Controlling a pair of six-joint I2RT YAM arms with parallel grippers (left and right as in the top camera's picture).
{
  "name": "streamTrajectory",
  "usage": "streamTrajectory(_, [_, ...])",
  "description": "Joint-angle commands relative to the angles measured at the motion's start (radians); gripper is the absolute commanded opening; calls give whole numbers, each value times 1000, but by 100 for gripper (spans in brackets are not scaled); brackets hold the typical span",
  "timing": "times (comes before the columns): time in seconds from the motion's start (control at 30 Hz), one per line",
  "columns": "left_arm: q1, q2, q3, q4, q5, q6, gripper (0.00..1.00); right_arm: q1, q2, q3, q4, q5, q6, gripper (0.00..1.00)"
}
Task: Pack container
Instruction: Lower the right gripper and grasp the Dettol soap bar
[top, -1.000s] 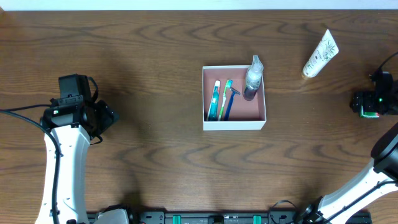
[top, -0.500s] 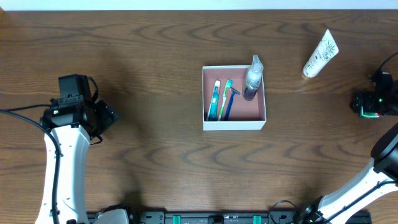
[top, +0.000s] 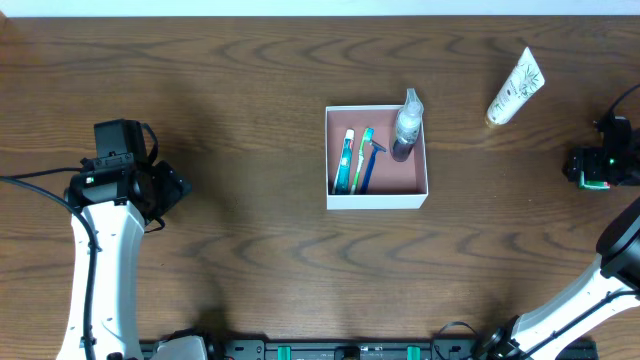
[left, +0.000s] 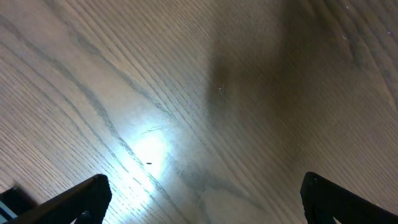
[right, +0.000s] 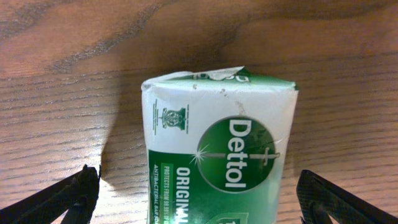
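— Movement over the last second?

— None that shows. Both arms hang where they were, and nothing on the tabletop (top: 250, 280) has shifted. The container (top: 377, 198) sits at the middle of the tabletop, a little toward the far edge. A toothpaste tube, a toothbrush and a blue razor (top: 371, 160) lie side by side in its left half, and a clear bottle (top: 405, 125) leans in its far right corner.

— And the grippers?

— The left gripper (left: 208, 196) is spread wide over bare wood near the left edge, holding nothing. The right gripper (right: 202, 196) is just as wide and hangs over a green soap bar (right: 221, 162) near the right edge, one finger on either side of the wrapper. Neither finger visibly touches it, so the bar is straddled, not gripped.

— So what does the stillness mean for the packing?

— Probably a pause right before a pick. The soap bar looks like the next item, lined up but not yet taken. A white tube (top: 515, 88) also lies outside, near the far right corner. The container's right half has bare floor showing, so there seems to be room for both. Roughly, the job looks a bit past halfway.
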Motion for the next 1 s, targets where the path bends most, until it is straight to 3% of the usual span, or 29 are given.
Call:
streamTrajectory(0.0, [6, 3, 0, -3, -5, -12, 98, 10, 16, -3, -6, 5, -13, 99])
streamTrajectory(0.5, [6, 3, 0, -3, -5, -12, 98, 10, 24, -3, 2, 44, -13, 98])
streamTrajectory(0.97, [6, 3, 0, -3, -5, -12, 98, 10, 25, -3, 31, 39, -13, 77])
